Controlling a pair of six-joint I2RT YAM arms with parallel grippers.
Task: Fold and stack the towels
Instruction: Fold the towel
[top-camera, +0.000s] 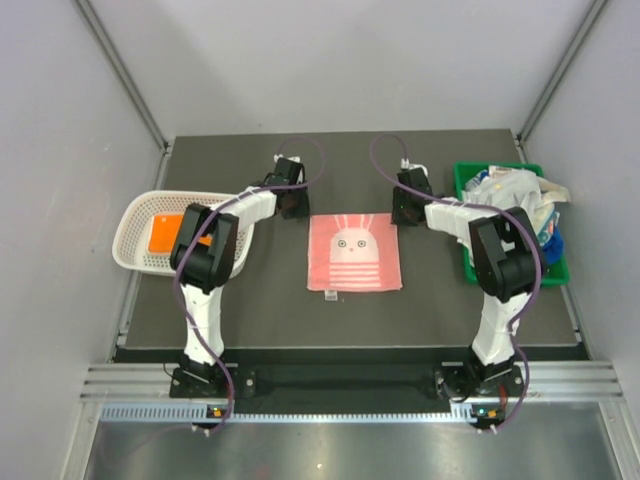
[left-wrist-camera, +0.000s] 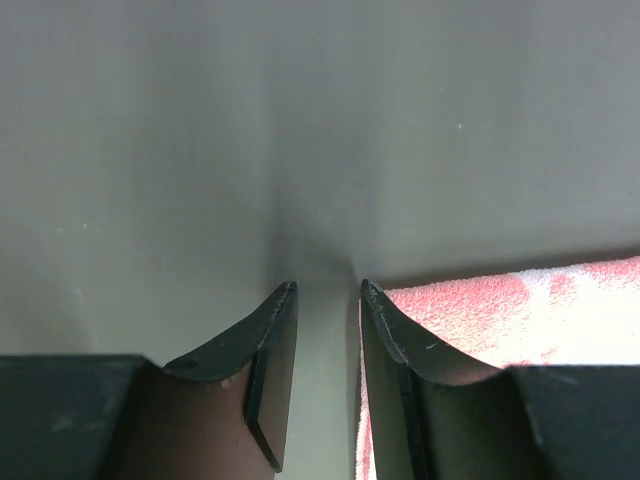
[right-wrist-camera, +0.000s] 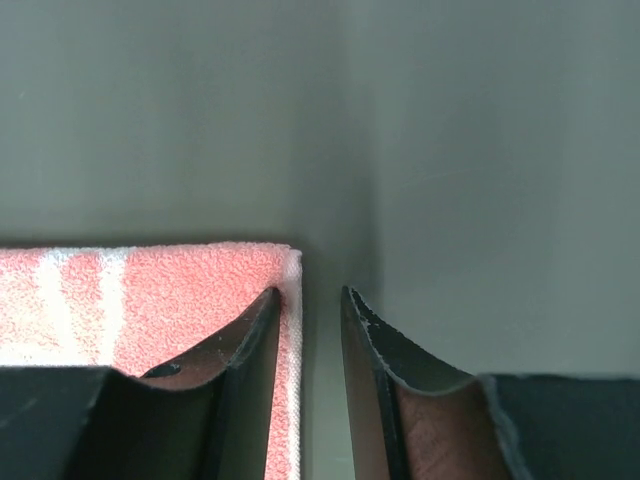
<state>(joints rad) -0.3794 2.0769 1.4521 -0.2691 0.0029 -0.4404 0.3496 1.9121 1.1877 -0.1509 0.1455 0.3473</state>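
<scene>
Dark grey table (top-camera: 250, 320), my working surface. Item: pink towel (top-camera: 354, 252), white rabbit motif, lying flat and square at centre. Its two far corners sit just inboard of my left gripper (left-wrist-camera: 329, 285) and right gripper (right-wrist-camera: 310, 290), one corner each. Both sets of jaws stand slightly apart and empty. I judge corner pinches come next.

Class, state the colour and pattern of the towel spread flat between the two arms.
Pink towel, white rabbit face and stripes; clearest in top external view.

Towel (top-camera: 354, 252) between basket (top-camera: 130, 215), left, and bin (top-camera: 465, 180), right
</scene>
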